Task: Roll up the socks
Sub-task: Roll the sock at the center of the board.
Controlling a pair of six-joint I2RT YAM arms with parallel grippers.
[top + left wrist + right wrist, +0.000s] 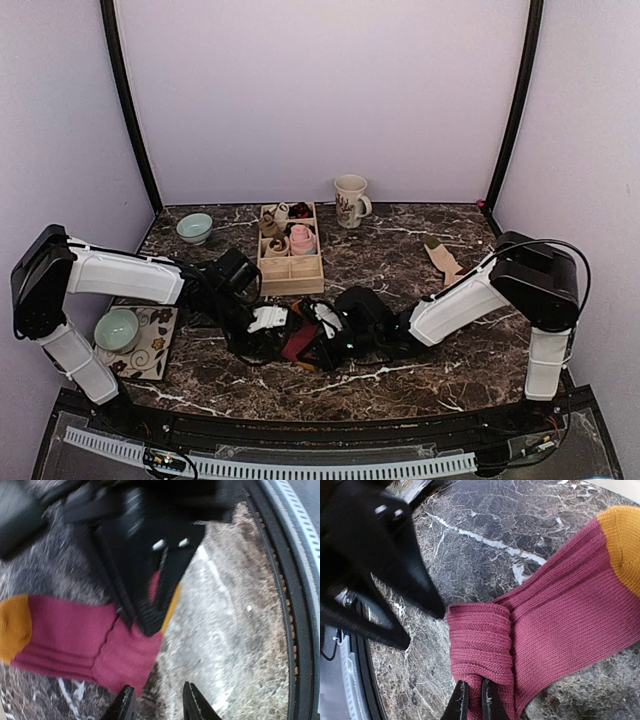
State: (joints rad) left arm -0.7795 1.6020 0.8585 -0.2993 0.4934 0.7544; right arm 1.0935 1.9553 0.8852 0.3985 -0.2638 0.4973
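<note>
We find the maroon ribbed knit sock (560, 605) lying flat on the dark marbled stone counter (400, 240), near its front edge and about midway between the two arm bases. Its long axis runs from the ribbed cuff (480, 640), which is doubled over into a first fold, out to the orange-yellow end (622, 540). In the right wrist view that end points up and to the right, away from the right hand (476, 702). This hand sits at the cuff with its fingers narrow and pinched on the folded rib, so it is the nearer one and holds the starting end. The left hand (157, 706) hovers just beside the sock's long edge, its fingers moderately apart with only bare counter between them. We judge that the roll must travel along the long axis, from the cuff toward the orange-yellow end, with the left hand free to steady the flat part.
</note>
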